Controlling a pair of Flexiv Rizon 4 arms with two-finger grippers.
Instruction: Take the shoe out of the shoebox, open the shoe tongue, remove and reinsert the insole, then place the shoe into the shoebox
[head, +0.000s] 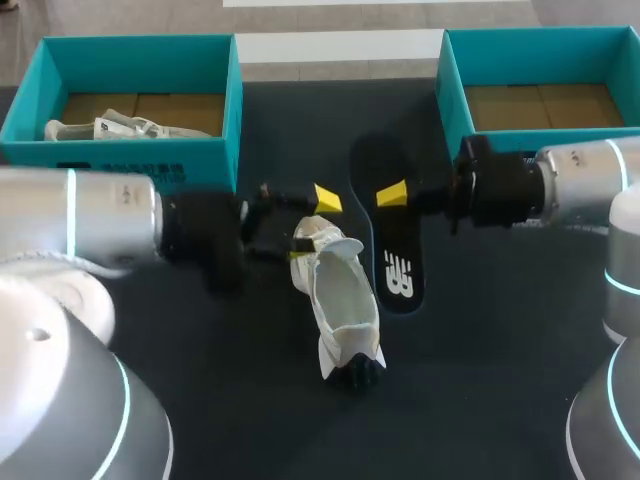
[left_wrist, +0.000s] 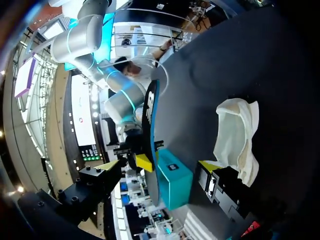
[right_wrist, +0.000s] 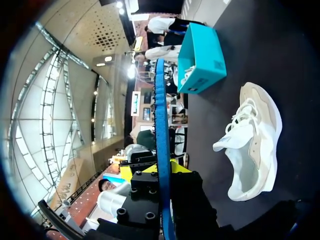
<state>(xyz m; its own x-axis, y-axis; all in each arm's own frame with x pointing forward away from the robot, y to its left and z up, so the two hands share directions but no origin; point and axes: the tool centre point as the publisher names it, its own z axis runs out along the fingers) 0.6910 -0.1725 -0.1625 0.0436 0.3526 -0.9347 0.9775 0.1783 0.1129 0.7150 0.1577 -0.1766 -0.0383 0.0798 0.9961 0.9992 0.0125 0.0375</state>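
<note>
Right gripper (right_wrist: 162, 172) is clamped on the black insole (head: 392, 262), both yellow tips pinching its thin blue edge. The insole runs straight out ahead of the fingers, edge-on from that wrist. In head view only one right tip shows, the other is hidden behind the insole. Can't tell if the insole touches the dark table (head: 500, 330). Left gripper (head: 312, 224) has its fingers spread wide, gripping nothing. One tip hangs well above the laced front of the white sneaker (head: 345, 300), the other is apart, toward the insole. The sneaker lies on the table just beside the insole, tongue (head: 333, 242) flipped up, mouth open. Its long axis is roughly parallel to the insole, laced front toward the left gripper, heel toward the robot. The toe is only slightly hidden by the left fingers. Farther out past the left gripper is a teal shoebox (head: 150, 155) with a second white shoe (head: 120, 127) inside. Past the right gripper is another teal shoebox (head: 455, 90), brown cardboard floor showing
</note>
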